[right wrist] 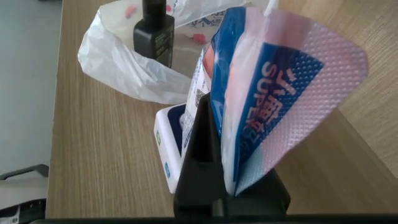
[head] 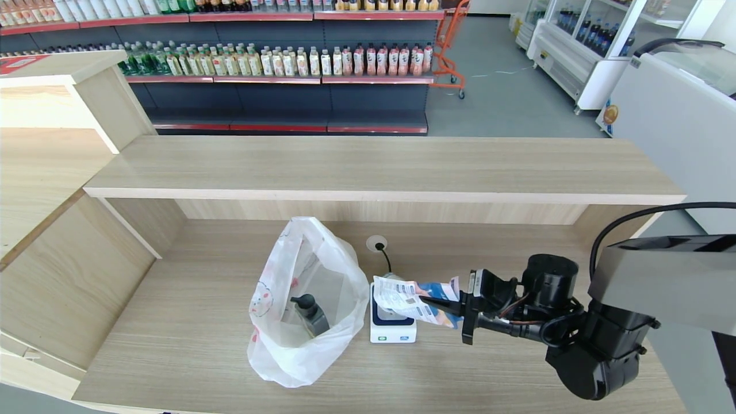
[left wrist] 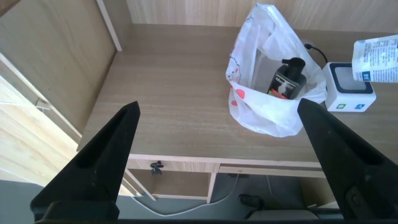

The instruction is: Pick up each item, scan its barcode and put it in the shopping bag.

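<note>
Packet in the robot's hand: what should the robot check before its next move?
1. Packet gripped tight: ok, the right gripper is shut on one end of it.
2. Packet over the scanner: ok, it hangs just above the scanner's top.
3. Packet turned the proper way for the scanner: cannot tell.
4. Bag open: ok, it stands beside the scanner with its mouth wide.
5. Room in the bag: ok, one bottle stands inside with space next to it.
6. Left gripper out of the way: ok, it is open and apart from the bag.
</note>
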